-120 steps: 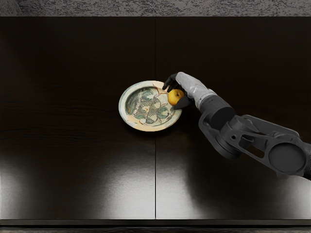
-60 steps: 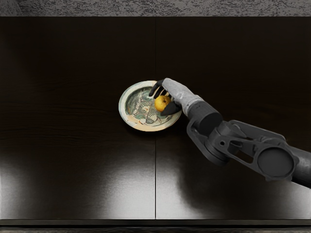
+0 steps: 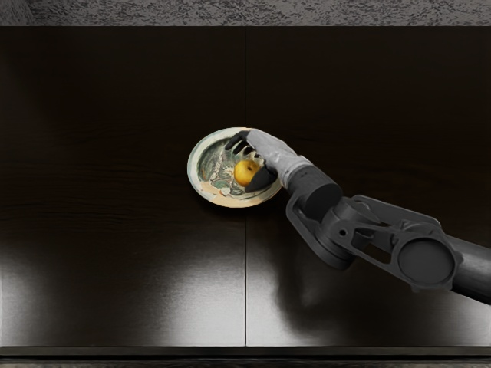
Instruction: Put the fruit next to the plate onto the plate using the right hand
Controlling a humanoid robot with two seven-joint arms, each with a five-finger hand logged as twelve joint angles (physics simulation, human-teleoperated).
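A round patterned plate (image 3: 205, 165) with a cream rim and green design lies near the middle of the dark table. A small yellow-orange fruit (image 3: 245, 172) is over the plate's right half, no longer gripped by my right hand (image 3: 247, 159), whose dark fingers are open around it. The grey forearm runs down to the right, out of the picture's right edge. Whether the fruit touches the plate surface I cannot tell. The left arm does not show.
The dark glossy table (image 3: 123, 253) has a seam running down its middle. A grey stone wall (image 3: 245, 11) borders its far edge.
My right hand has carried the fruit leftward, from the plate's right rim to over the plate's inner area. The arm followed to the left.
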